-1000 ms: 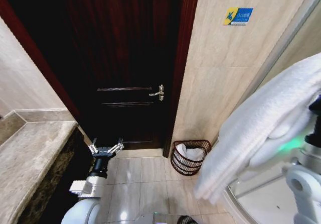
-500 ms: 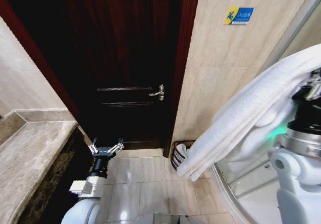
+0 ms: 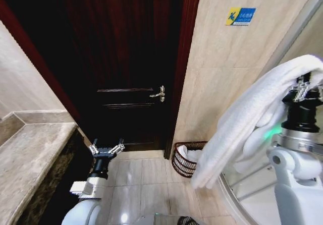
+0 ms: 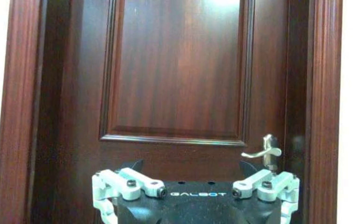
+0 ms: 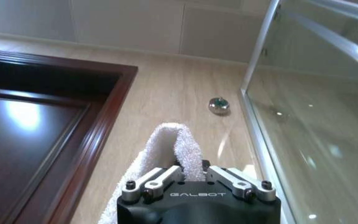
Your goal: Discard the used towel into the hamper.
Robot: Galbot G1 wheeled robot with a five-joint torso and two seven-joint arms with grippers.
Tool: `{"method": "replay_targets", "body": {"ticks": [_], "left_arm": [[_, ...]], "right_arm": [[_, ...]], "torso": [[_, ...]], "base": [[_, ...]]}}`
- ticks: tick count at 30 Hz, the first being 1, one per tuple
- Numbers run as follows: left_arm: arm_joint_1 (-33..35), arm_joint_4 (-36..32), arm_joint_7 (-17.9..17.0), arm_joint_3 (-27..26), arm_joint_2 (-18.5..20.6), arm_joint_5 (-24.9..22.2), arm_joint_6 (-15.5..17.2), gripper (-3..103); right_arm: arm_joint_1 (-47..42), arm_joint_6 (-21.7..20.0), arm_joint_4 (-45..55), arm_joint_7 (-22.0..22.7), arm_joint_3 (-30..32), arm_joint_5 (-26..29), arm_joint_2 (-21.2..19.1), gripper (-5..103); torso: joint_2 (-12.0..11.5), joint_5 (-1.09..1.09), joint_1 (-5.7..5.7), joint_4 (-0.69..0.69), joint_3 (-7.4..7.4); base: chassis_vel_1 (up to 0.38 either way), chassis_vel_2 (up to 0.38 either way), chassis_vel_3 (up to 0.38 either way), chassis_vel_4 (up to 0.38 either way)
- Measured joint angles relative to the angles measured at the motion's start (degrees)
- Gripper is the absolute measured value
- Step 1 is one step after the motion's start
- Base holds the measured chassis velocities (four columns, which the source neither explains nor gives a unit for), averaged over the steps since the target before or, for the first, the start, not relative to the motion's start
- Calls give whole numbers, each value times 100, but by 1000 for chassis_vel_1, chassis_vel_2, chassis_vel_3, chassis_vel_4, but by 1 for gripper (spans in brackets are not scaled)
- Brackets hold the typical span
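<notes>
A white towel (image 3: 242, 124) hangs from my right gripper (image 3: 305, 86), which is raised at the right and shut on the towel's upper fold. The cloth drapes down and to the left, its lower end in front of the hamper's right side. That dark red-brown wire basket stands on the floor against the wall beside the door frame, with white cloth inside and its right side hidden by the towel. The right wrist view shows the towel (image 5: 175, 144) pinched in my right gripper (image 5: 188, 170). My left gripper (image 3: 106, 148) is held low before the door, open and empty, its fingers (image 4: 126, 181) spread wide.
A dark wooden door (image 3: 131, 58) with a metal handle (image 3: 160, 93) stands shut ahead. A marble counter (image 3: 25, 159) runs along the left. A curved glass shower enclosure (image 3: 242, 189) is at the right. Light floor tiles (image 3: 146, 177) lie open before the hamper.
My right arm has come leftward with the towel. The towel's hanging end swung across the hamper, then back right, uncovering most of it. The left arm has not moved.
</notes>
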Motion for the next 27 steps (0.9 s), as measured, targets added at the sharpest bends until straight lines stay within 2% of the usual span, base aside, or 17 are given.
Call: {"method": "replay_targets", "body": {"ticks": [11,20,27], "left_arm": [[-1,0,0,0,0,0,0,100],[0,0,0,0,0,0,0,100],[0,0,0,0,0,0,0,100]], "right_arm": [[274,121,-389,-99,2,156,-266,5],[1002,355,-1042,-509,-306,331,-454,5],[1602,400,-1494,-534,-685,239,-477,5]], "torso": [[-2,-1,2,-1,-1],[-2,0,-4,0,-3],[-4,0,-2,2,-2]], "base": [[-70,75,74,-78],[0,0,0,0],[0,0,0,0]]}}
